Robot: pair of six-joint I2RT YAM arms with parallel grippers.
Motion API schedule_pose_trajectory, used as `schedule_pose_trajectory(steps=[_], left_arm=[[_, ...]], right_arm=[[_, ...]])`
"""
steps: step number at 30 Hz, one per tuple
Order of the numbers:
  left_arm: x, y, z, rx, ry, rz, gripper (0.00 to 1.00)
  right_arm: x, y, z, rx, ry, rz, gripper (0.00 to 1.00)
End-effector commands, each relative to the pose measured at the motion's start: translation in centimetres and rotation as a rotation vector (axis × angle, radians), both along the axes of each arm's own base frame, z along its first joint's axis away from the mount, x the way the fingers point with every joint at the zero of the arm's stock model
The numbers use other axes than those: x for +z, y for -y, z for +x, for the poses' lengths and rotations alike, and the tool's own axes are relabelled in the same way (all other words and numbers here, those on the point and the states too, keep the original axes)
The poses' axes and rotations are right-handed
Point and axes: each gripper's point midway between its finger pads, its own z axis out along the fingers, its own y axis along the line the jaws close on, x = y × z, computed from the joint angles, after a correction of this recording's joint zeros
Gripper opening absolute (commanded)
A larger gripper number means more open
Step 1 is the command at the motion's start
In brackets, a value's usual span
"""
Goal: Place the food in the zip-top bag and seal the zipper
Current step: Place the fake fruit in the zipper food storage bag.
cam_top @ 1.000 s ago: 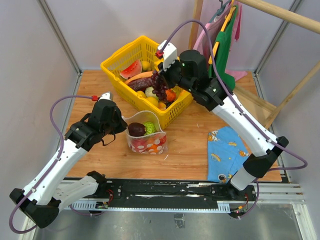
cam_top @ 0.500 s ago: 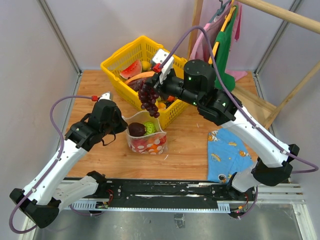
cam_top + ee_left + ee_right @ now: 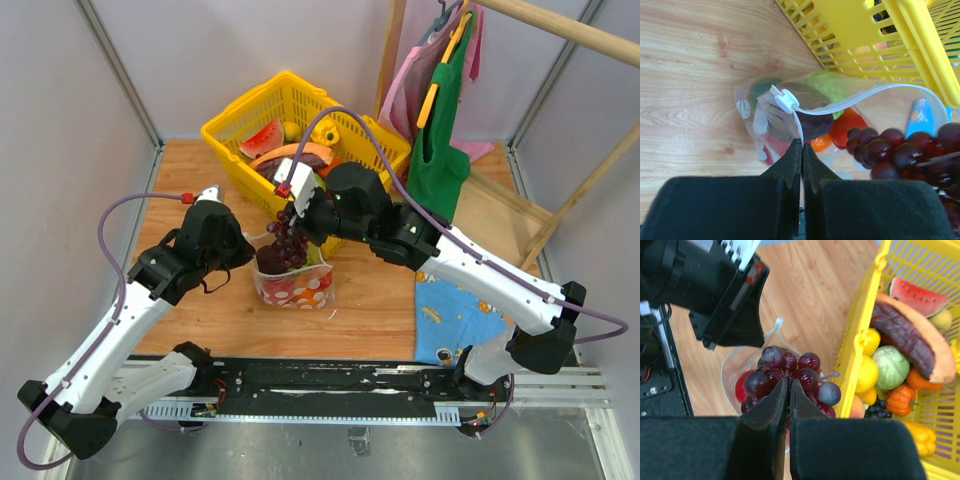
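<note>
Now, left gripper (image 3: 801, 143): we see it closed on the zip-top bag (image 3: 756, 120) rim.
right gripper (image 3: 788, 385): closed on grapes (image 3: 774, 358) above the bag.

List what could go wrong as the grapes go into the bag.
1. The grapes, held by the right gripper, hang over a zip-top bag already holding food; the bunch may snag the rim and spill onto the table.
2. The left gripper pinches only one spot of the floppy rim, so the bag may sag or tip.
3. A full bag may keep the zipper from closing.
</note>
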Motion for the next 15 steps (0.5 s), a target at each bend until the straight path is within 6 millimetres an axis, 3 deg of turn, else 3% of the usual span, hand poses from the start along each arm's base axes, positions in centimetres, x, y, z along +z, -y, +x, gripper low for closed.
schedule_pose_trajectory(steps=[1, 9, 15], left_arm=[[0.5, -0.1, 0.0, 0.006, 0.022, -0.023, 0.00], [0.6, -0.2, -0.4, 0.005, 0.025, -0.030, 0.00], [0.7, 0.0, -0.6, -0.008, 0.028, -0.042, 0.00]], right_arm=[[-0.7, 1.1, -1.2, -0.013, -0.020, -0.032, 0.01], [-2.6, 2.5, -2.8, 0.009, -0.017, -0.175, 0.01], [-6.7, 1.6, -2.8, 0.029, -0.036, -0.304, 0.01]])
